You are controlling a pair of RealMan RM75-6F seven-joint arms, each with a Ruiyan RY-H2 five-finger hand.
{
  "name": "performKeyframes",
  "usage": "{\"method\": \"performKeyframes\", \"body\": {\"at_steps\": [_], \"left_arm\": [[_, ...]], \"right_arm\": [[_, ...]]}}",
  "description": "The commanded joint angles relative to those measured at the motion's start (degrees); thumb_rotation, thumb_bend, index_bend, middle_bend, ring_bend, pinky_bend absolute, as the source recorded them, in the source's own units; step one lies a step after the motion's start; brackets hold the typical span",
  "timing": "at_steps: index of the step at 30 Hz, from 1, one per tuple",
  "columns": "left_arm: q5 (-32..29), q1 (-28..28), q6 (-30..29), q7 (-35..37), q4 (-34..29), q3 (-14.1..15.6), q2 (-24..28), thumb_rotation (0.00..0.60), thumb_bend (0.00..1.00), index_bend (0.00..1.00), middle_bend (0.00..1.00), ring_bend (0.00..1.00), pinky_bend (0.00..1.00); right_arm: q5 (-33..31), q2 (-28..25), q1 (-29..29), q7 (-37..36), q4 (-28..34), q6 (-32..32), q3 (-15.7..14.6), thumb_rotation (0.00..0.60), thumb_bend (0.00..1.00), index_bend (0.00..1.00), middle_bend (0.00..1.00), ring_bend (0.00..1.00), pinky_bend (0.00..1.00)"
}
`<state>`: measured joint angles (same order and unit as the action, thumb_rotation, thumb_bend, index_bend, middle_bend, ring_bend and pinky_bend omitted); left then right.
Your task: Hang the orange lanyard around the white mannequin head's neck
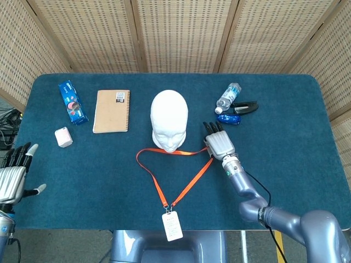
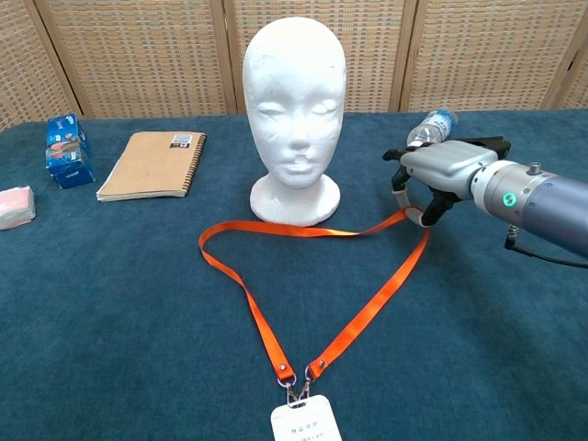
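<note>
The white mannequin head stands upright mid-table, facing me. In front of its base the orange lanyard lies in a triangle loop on the blue cloth, its badge at the near edge. My right hand is just right of the base and pinches the loop's right corner, which rises slightly off the cloth. My left hand hovers off the table's left edge, fingers spread and empty, seen only in the head view.
A brown notebook, a blue packet and a small pink block lie at the left. A water bottle, a black clip and a blue wrapper lie behind my right hand.
</note>
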<state>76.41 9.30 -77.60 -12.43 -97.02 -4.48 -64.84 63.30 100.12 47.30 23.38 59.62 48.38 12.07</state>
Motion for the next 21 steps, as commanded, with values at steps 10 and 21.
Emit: {"method": "performKeyframes", "body": {"at_steps": [10,21], "left_arm": [[-3.2,14.6,15.9,1.0,5.5,-6.8,-6.9,0.6,0.0,0.23,0.0,0.0,0.0],[-10.9,30.5,30.9,-0.6,21.6,-11.3,-22.7,0.6,0.14,0.38,0.0,0.0,0.0]], "right_arm": [[4.3,-6.4,-2.9,-7.1,9.2,3.0,-0.9,0.6,0.67,0.7,0.06,0.0,0.0],[3.1,-7.8,-2.8,-6.9,10.5,2.2,-0.5,0.6,0.67,0.7,0.06,0.0,0.0]]}}
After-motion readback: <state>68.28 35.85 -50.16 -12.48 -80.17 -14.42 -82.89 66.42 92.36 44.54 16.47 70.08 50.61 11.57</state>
